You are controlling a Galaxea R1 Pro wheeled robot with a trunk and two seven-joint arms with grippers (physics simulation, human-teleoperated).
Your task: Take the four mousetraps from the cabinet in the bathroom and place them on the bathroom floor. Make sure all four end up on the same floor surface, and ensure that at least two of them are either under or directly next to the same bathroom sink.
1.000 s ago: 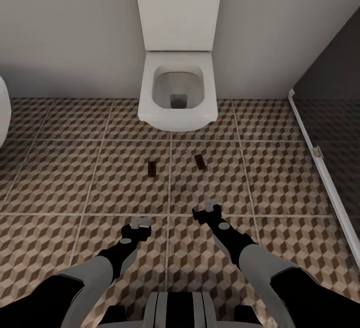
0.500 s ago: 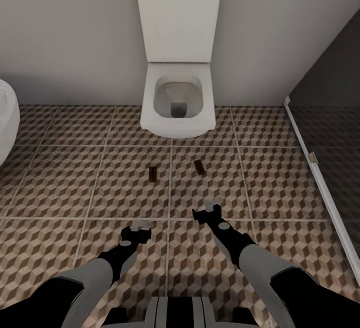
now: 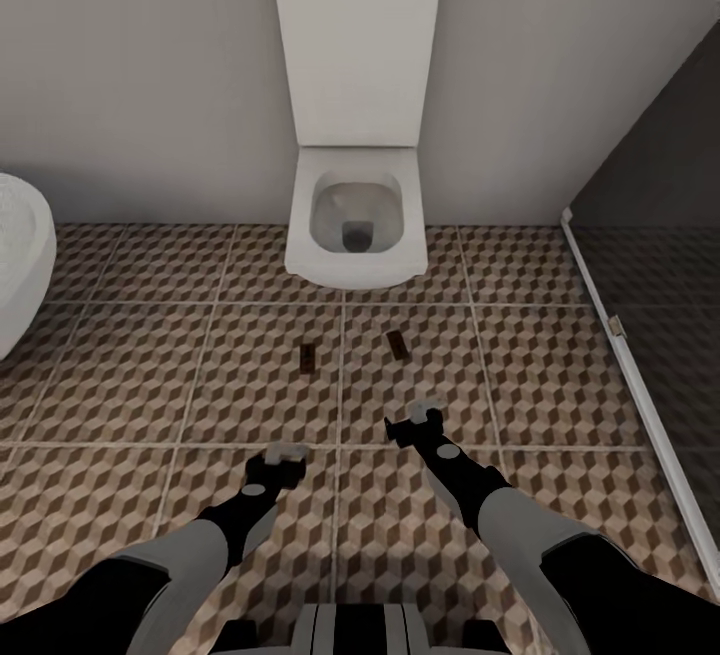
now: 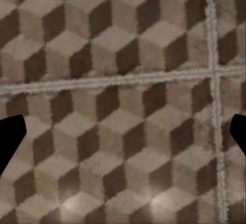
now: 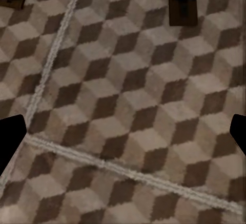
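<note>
The whole head view has drawn back, a camera shift; both mousetraps keep their tiles. Left mousetrap and right mousetrap lie flat on the bathroom floor, at 6 o'clock from the toilet. Left's long axis runs 12–6, right's 11–5. They look light, stiff; grip the board's long edges. Left gripper and right gripper hang spread, empty
</note>
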